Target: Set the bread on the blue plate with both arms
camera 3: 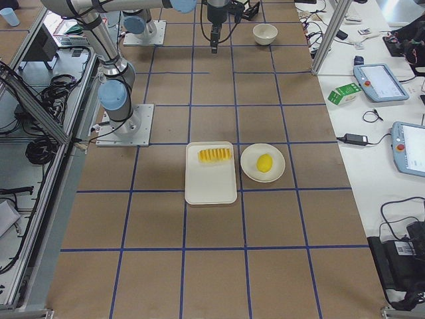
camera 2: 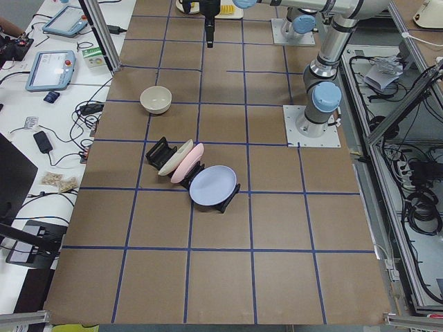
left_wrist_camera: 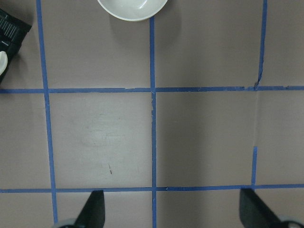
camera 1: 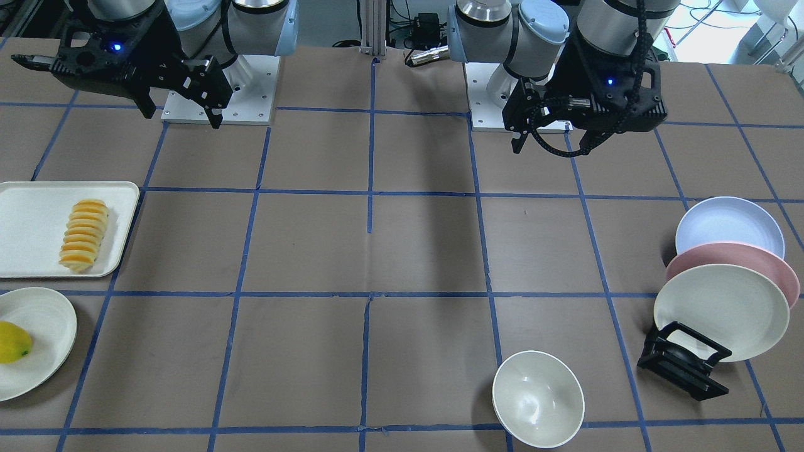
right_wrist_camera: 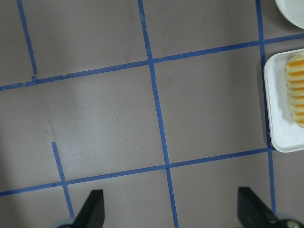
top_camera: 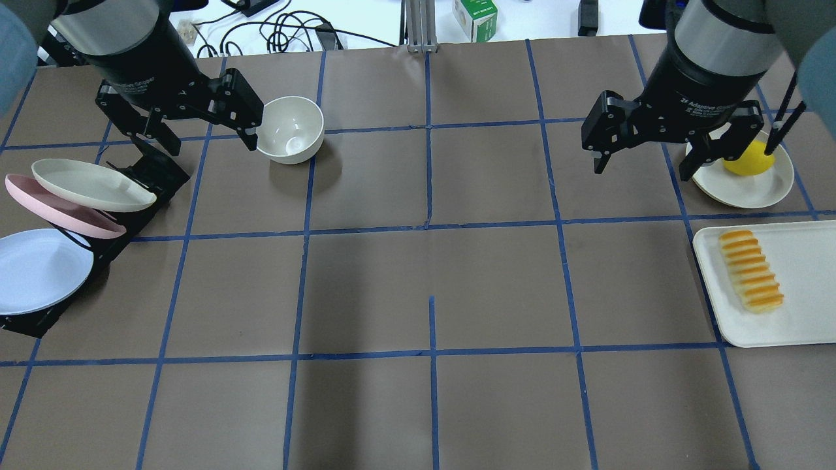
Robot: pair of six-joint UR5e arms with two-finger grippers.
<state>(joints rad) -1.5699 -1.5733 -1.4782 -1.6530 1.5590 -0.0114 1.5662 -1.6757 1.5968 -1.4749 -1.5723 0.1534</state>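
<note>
Both grippers hang spread wide above bare table, holding nothing: the left gripper point(top_camera: 209, 140) and the right gripper point(top_camera: 641, 166). Nothing of the task looks done yet, so your first move is probably the reach.

The bread point(top_camera: 751, 271) lies flat on the tray point(top_camera: 803, 313), on the robot's right. From the right gripper it sits outward, well apart; the right wrist view catches only its end at the frame's edge. Swing the right arm out over the tray and turn the wrist so the jaws span the loaf's narrow width. Come down at mid-length onto the pale sides and squeeze gently, since it looks soft.

The blue plate point(top_camera: 39, 271) leans in the rack point(top_camera: 157, 173) on the robot's left, in the slot closest to the robot, with the pink plate point(top_camera: 39, 202) just beyond it. It too lies outward from the left gripper. Take its free rim and lift it along its own tilt, so you don't drag the pink plate. Then lay it flat in open table before bringing the bread over.
</note>
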